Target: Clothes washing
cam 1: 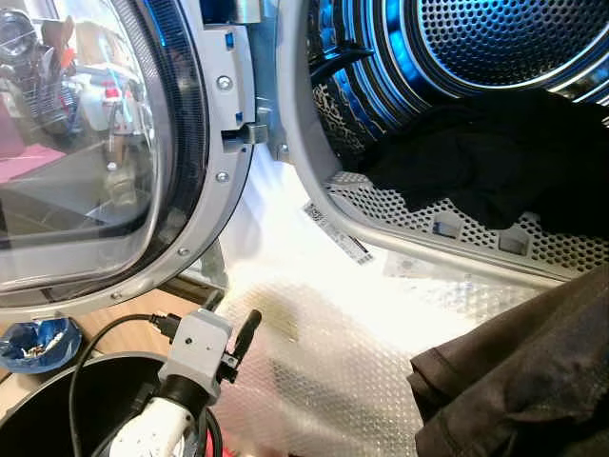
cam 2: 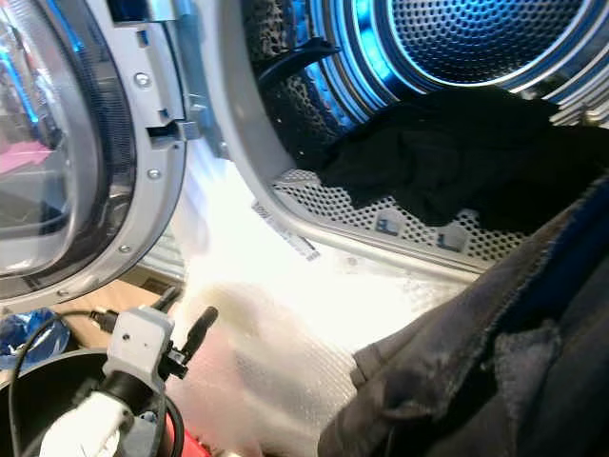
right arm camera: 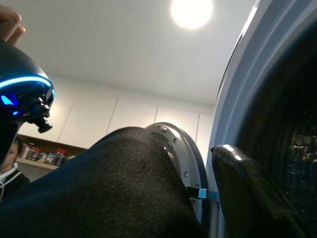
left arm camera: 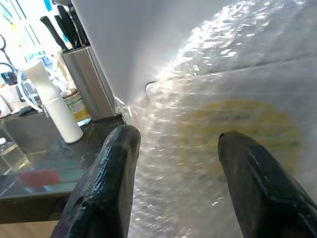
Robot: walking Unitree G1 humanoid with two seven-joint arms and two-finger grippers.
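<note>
The washing machine's door [cam 1: 86, 143] stands swung open on the left. Its blue-lit drum [cam 1: 495, 38] holds a heap of black clothes [cam 1: 495, 162] at the opening. A dark brown garment [cam 1: 523, 381] hangs raised at the lower right, just before the opening. It drapes over one finger of my right gripper [right arm camera: 178, 144], whose jaws stand apart; the other finger [right arm camera: 242, 183] is bare. My left gripper [cam 1: 231, 314] is open and empty, low down, facing the machine's bubble-wrapped front [cam 1: 324, 362].
A round black basket [cam 1: 48, 400] sits below my left arm, with a blue bag [cam 1: 38, 343] on the wooden floor beside it. A counter with a knife block [left arm camera: 89, 79] and a white bottle [left arm camera: 54, 109] stands nearby. A person's hand [right arm camera: 10, 25] is close by.
</note>
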